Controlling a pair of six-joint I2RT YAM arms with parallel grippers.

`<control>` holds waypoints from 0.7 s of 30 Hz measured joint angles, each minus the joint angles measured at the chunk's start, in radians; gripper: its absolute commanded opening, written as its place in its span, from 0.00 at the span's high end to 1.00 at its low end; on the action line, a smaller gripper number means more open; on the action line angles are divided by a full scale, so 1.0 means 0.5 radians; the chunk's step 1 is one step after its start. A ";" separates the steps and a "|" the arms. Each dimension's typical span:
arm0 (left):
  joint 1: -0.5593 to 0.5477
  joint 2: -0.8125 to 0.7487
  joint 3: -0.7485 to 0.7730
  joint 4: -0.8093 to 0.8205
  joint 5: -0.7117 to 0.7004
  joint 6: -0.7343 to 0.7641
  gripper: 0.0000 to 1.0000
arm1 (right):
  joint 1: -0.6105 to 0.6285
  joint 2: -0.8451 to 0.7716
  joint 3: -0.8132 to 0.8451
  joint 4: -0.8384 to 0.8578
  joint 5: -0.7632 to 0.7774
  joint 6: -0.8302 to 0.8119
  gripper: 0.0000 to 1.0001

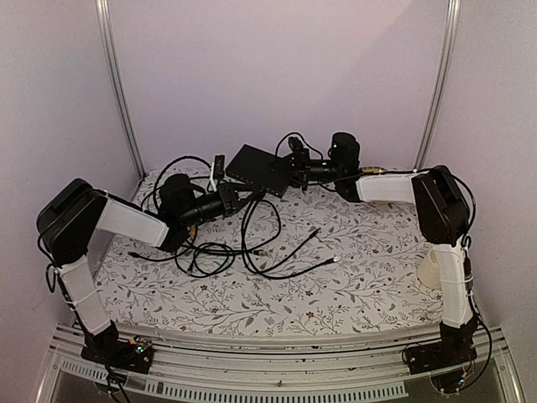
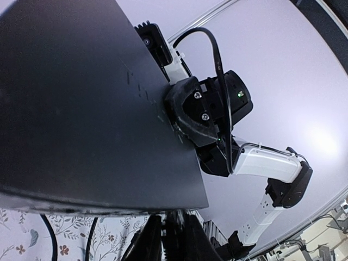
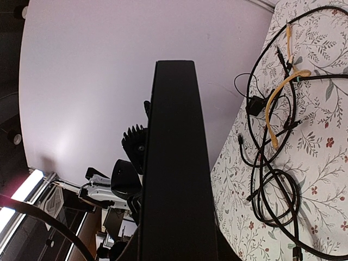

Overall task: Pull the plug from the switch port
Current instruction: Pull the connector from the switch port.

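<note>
The flat black switch (image 1: 256, 165) hangs tilted above the back of the table. My right gripper (image 1: 289, 174) is shut on its right edge. In the right wrist view the switch (image 3: 174, 163) stands edge-on between that gripper's (image 3: 174, 253) jaws. My left gripper (image 1: 245, 195) meets the switch's lower left edge, where black cables leave it. In the left wrist view the switch's underside (image 2: 81, 109) fills the upper left. Just under its edge the left fingers (image 2: 144, 239) stand narrowly apart, and the dark plug (image 2: 175, 231) fills the gap between them. The port itself is hidden.
Loose black cables (image 1: 252, 243) lie looped on the floral cloth in front of the switch. Among them lies an orange cable (image 3: 283, 92). A small black box (image 1: 217, 164) sits to the left of the switch. Walls close in the back and both sides.
</note>
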 measured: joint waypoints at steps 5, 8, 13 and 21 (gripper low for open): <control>0.004 0.014 0.000 0.014 0.013 -0.037 0.89 | 0.000 0.000 0.000 -0.003 -0.002 -0.016 0.98; 0.006 0.025 0.000 0.028 0.021 -0.063 0.89 | -0.001 0.000 0.000 -0.005 -0.002 -0.028 0.98; 0.008 0.030 0.000 0.040 0.031 -0.088 0.91 | -0.001 0.000 0.000 -0.005 -0.002 -0.033 0.98; 0.008 0.041 0.000 0.073 0.034 -0.130 0.97 | -0.002 0.000 0.000 -0.004 -0.003 -0.034 0.98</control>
